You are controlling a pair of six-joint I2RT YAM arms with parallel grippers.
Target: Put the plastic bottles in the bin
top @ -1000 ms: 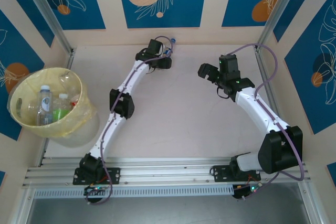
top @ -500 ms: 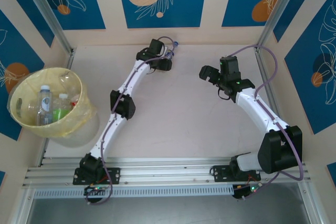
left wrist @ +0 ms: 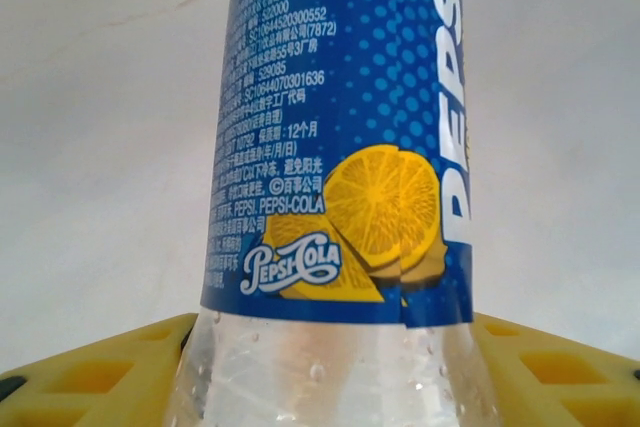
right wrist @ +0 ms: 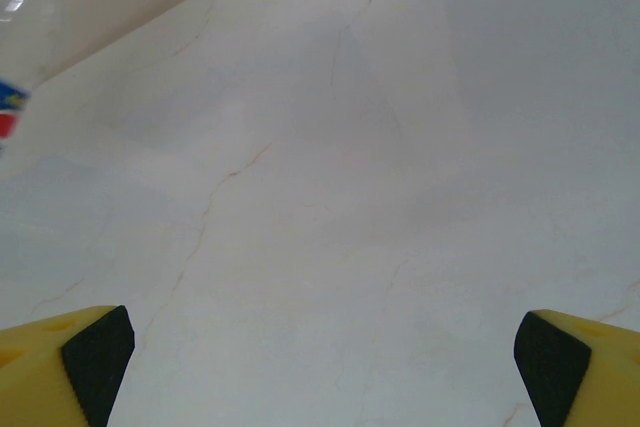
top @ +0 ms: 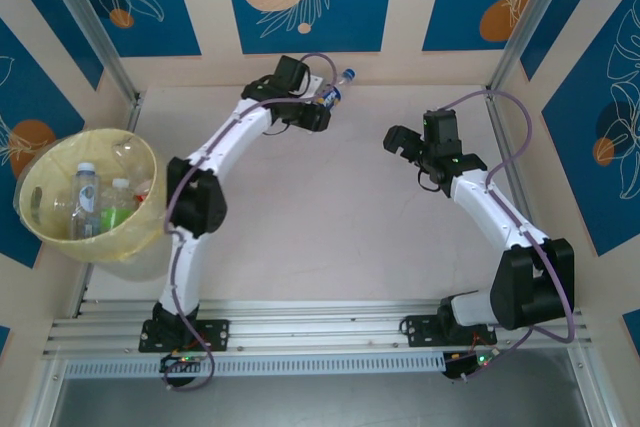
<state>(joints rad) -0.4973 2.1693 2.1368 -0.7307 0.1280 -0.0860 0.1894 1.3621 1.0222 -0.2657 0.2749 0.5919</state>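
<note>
Nearly done, by my reading: the bin (top: pixel 125 247) holds several plastic bottles, among them a white-capped one (top: pixel 85 197) standing upright and a green-labelled one (top: pixel 118 209) just beside it. More clear plastic sits behind them, but the count is not readable through the glare. The one bottle I can find outside the bin is a blue Pepsi-labelled bottle (left wrist: pixel 340 147), gripped by the left hand (top: pixel 325 104) with a yellow finger (left wrist: pixel 110 372) on each side of its clear body. It sits well apart from the bin, off to the bin's right and nearer the back wall, cap end pointing away from the bin. What is left, as I judge it: carry this bottle across to the bin and let it go over the mouth. The right hand (top: pixel 402 142) hangs farther from the bin than the left, its black pads (right wrist: pixel 95 352) spread wide with nothing between them, only bare surface below. The tabletop (top: pixel 330 217) is pale and matte, with faint hairline veins. The room is a small booth: cream walls with blue panels showing orange discs and white leaf outlines, aluminium posts at the corners, and a slotted rail on the side opposite the back wall.
</note>
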